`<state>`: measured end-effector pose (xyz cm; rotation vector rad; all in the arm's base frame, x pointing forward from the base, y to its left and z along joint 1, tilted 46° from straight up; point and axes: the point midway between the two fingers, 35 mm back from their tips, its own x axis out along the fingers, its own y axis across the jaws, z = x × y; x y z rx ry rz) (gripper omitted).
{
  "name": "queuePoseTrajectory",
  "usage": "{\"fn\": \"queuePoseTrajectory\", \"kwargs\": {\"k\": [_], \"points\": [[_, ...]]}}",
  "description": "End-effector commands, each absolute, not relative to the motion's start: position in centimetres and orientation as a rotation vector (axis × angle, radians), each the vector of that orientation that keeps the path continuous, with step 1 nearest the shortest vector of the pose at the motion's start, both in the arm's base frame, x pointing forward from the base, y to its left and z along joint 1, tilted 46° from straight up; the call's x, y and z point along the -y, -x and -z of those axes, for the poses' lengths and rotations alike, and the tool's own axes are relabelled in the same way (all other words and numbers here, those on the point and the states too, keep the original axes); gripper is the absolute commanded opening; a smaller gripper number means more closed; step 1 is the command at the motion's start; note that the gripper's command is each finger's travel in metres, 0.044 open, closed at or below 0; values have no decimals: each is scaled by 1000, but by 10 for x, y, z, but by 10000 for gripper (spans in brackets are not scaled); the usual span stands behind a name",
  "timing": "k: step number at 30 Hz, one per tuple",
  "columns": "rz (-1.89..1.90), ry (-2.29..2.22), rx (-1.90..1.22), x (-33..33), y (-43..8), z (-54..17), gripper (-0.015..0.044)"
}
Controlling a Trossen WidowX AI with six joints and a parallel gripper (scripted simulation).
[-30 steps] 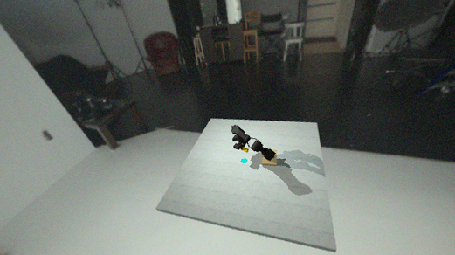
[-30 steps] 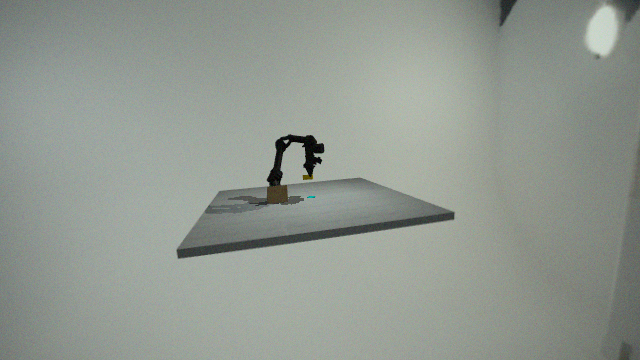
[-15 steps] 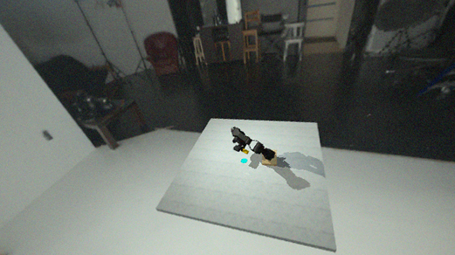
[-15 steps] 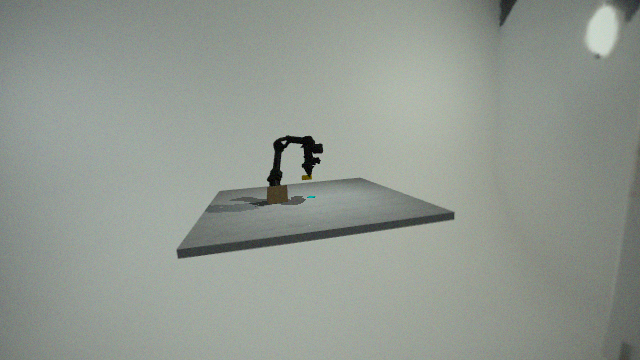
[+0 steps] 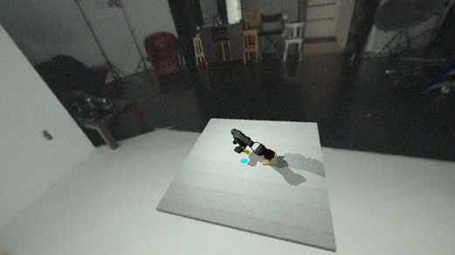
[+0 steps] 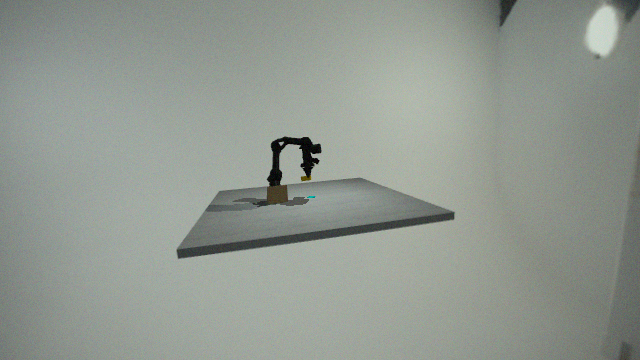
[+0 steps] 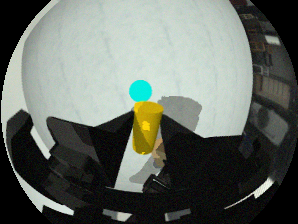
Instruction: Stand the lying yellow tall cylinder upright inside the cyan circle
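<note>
And here we are in the top view: the black jointed robot arm (image 5: pixel 241 136) (image 6: pixel 276 159) stands right of centre on the pale grey square table (image 5: pixel 238 210) (image 6: pixel 320 220), its foot on a tan box-shaped base (image 5: pixel 267 163) (image 6: pixel 277 195). The black parallel-jaw gripper (image 5: pixel 245 151) (image 6: pixel 307 176) (image 7: pixel 148 116) has the yellow tall cylinder (image 5: pixel 247 152) (image 6: pixel 305 178) (image 7: pixel 146 129) clamped between its fingers! In the exterior view, just left of the frame's middle, the gripper points down and the cylinder is up off the table, lying sideways rather than upright. The flat cyan circle (image 5: pixel 244 160) (image 6: pixel 311 197) (image 7: pixel 140 91) is on the tabletop, below the cylinder in that view. Over to the wrist view: the circle sits above centre, just over the cylinder's upper end, and a grey shadow (image 7: pixel 182 111) spreads to the right of the cylinder.
</note>
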<state>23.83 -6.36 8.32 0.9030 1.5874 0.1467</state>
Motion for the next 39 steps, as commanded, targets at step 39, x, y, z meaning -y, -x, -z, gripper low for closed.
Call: {"fn": "queuePoseTrajectory", "kwargs": {"k": [39], "points": [[53,-730,-1494,52,-224,-79,105]]}}
